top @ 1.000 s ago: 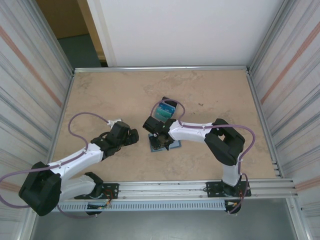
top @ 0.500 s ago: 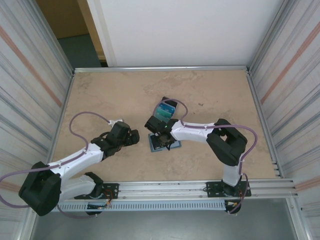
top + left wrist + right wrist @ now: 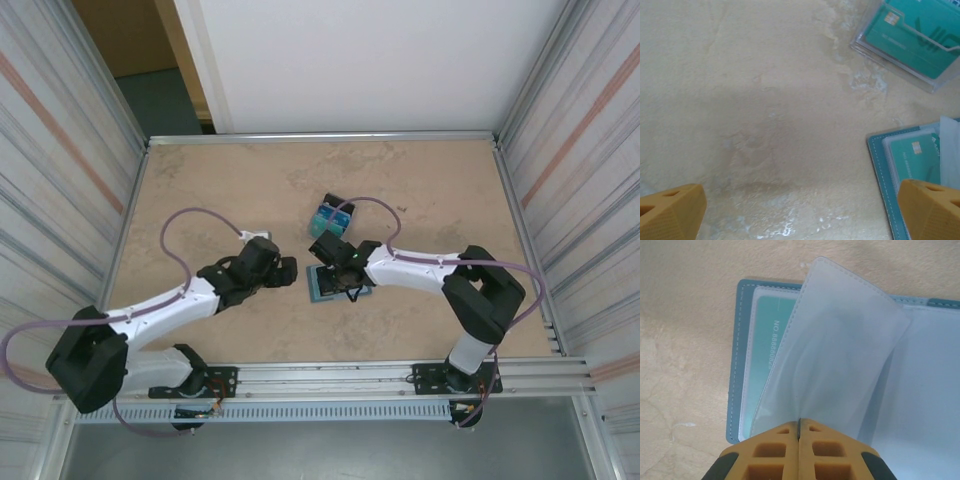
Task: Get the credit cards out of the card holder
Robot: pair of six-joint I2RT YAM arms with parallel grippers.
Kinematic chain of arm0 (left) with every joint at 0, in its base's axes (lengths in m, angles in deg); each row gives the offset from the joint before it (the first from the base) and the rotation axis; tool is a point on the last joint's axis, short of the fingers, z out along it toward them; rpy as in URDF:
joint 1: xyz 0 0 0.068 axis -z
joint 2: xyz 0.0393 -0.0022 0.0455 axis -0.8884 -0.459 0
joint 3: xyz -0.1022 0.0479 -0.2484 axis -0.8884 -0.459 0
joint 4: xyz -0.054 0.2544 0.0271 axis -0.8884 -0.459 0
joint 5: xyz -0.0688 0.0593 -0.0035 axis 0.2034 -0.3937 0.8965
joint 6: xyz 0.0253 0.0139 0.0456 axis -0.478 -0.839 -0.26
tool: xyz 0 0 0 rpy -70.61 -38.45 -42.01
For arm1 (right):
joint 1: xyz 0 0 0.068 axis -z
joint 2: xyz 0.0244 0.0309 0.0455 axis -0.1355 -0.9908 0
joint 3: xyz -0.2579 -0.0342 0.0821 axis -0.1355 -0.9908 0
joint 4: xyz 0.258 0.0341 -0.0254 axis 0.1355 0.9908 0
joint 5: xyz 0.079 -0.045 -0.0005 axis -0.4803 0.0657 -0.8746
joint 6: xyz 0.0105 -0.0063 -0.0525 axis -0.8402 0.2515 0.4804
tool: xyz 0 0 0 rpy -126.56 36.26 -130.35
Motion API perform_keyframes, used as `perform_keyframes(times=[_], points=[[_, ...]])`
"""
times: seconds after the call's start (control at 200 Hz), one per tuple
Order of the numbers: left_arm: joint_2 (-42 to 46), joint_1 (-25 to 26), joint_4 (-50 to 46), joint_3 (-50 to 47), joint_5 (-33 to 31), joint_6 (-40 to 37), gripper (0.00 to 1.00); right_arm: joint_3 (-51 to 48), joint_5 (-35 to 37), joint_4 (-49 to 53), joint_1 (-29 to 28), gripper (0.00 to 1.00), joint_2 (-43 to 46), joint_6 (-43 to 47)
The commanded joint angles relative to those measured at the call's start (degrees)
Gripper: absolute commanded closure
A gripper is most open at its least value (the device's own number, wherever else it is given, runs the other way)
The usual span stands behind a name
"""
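Two ribbed walls (image 3: 60, 150) flank marbled tabletop (image 3: 220, 190) w/ card holder (image 3: 322, 290) — centre.

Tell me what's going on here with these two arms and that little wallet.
The right gripper is shut on a clear sleeve of the open card holder, holding it up off a teal card still in its pocket. The left gripper hangs open beside the holder, holding nothing. A second card lies in the clear tray nearby.

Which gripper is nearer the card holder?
Right. The right gripper is over the card holder, shut on its clear sleeve; the open left gripper hovers beside it.
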Motion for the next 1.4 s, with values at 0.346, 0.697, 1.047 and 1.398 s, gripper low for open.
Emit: perform_keyframes(times=[0.346, 0.697, 1.047, 1.398], points=[[-16.17, 7.34, 0.35, 9.19, -4.96, -4.71, 0.01, -8.11, -4.22, -8.37, 3.31, 1.0, 6.12, -4.65], [-22.03, 7.89, 4.9, 10.41, -1.2, -6.1, 0.01, -8.67, -4.74, -9.01, 3.56, 1.0, 5.87, -4.7], [-25.94, 7.03, 2.18, 11.24, -0.72, -3.81, 0.01, -9.21, -3.95, -8.08, 4.16, 1.0, 6.98, -5.16], [-26.05, 6.77, 1.4, 11.08, -0.3, -3.63, 0.01, -13.12, 0.82, -7.21, 4.95, 0.91, 11.43, -7.56]])
